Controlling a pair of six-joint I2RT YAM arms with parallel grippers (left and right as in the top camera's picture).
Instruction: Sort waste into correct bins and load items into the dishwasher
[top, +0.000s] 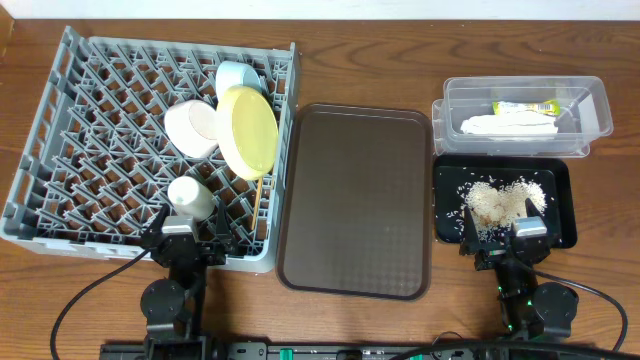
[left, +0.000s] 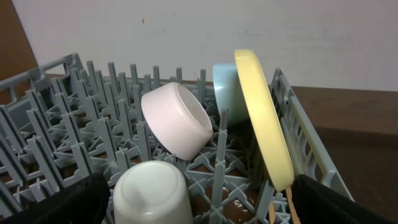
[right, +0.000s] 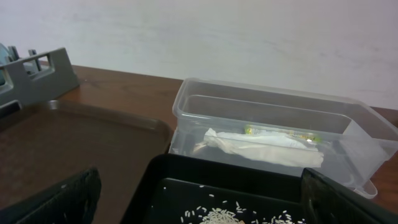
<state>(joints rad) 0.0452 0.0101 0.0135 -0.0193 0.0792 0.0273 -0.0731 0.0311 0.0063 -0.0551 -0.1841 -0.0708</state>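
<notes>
My left gripper (top: 190, 228) sits at the near edge of the dish rack (top: 40, 130), jaws spread wide and holding nothing. My right gripper (top: 503, 228) sits over the near edge of the black tray (top: 562, 185), jaws also spread and empty.

In the rack's right half the yellow plate (top: 247, 132) stands on its edge, tilted. Its long axis runs from the far side toward me, just inside the right wall. It is plain pale yellow with a thick rounded rim. The pinkish-white bowl (top: 190, 127) lies on its side just left of the plate, its mouth pointing right toward it. The light blue bowl (top: 238, 75) stands on edge just beyond the plate. The white cup (top: 190, 196) sits nearest me; I cannot tell which way its mouth faces. The chopsticks (top: 258, 192) point from far to near below the plate.

The brown serving tray (top: 355, 200) lies between the rack and the bins.

In the clear tub (top: 600, 100) the crumpled napkin (top: 508, 126) stretches left to right. The green-and-yellow wrapper (top: 525, 106) lies parallel to it, just beyond. Beige rice crumbs (top: 500, 200) are heaped mid-tray in the black tray, with loose grains scattered to the left.
</notes>
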